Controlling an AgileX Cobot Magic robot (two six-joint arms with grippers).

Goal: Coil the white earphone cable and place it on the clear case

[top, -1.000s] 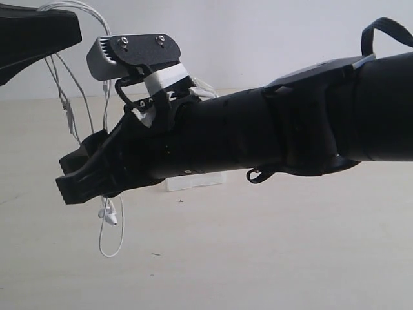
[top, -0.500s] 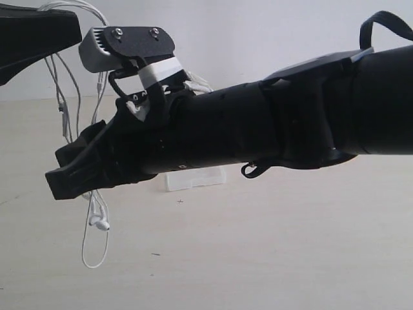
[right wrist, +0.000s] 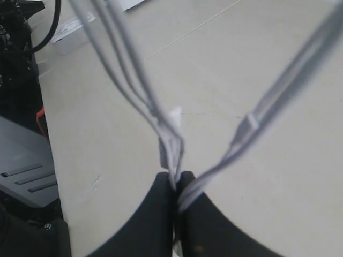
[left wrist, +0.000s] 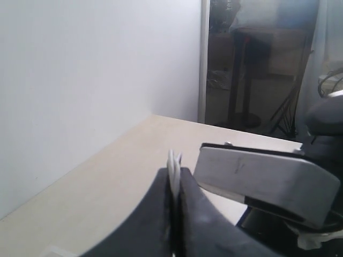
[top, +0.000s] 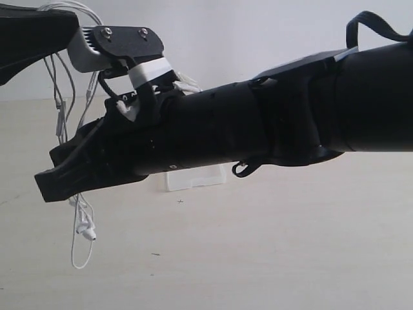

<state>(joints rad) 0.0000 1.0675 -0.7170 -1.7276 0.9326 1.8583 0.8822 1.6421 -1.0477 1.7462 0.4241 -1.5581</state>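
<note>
The white earphone cable hangs in long loops at the left of the exterior view, with its earbuds dangling near the bottom above the table. My left gripper sits high at the top left, shut on a bundle of cable strands. My right gripper reaches far across to the left, lower down, and is shut on the same cable, whose strands fan away from its tips. The clear case lies on the table behind the right arm, mostly hidden.
The right arm's black body fills the middle of the exterior view. Its grey wrist camera housing sits close to my left gripper and shows beside it. A pale flat object and dark equipment lie beyond the table.
My right gripper has slid further left with the cable. The hanging loop and earbuds have swung left and dropped a little. The left gripper has stayed put.
</note>
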